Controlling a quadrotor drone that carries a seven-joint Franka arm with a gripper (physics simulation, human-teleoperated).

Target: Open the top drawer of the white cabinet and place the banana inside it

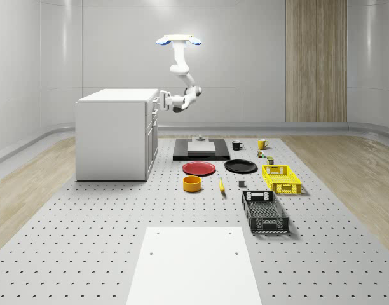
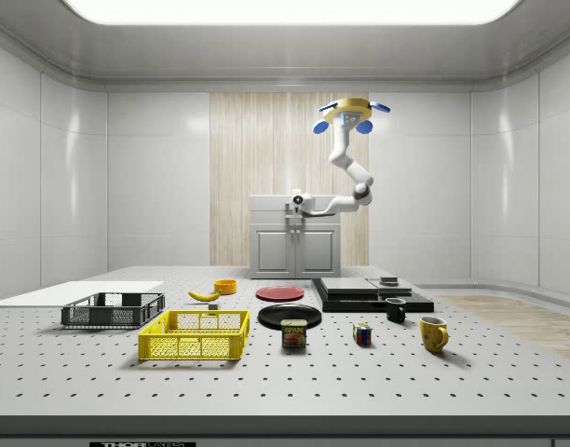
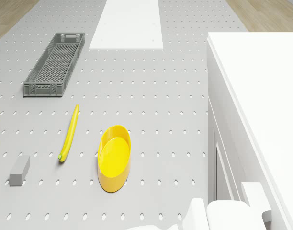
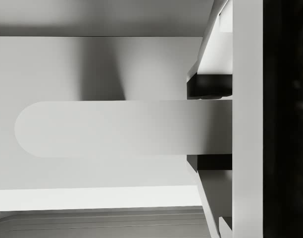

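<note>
Hovering beside the white cabinet (image 1: 115, 133), pincer (image 4: 211, 127) clamped around the top drawer's handle (image 4: 107, 129). Drawer not yet pulled out. Banana (image 3: 69, 133) lying mid-surface beside the yellow bowl (image 3: 114, 157), untouched.

**Readable text in the scene**

You will find only 1 clear piece of lettering. In the side view, a small can (image 2: 294, 334) stands on the perforated table (image 2: 378, 382), just to the right of the yellow crate (image 2: 196, 336) and in front of the black plate (image 2: 290, 315). Its label reads "SPAM" in yellow letters on a dark band.

Along the lower edge of the side view, on the table's front face, there is a narrow strip of dark print (image 2: 141, 444). Its letters are too small and cut off for you to read.

The other views give you no legible words, numbers or signs.
</note>
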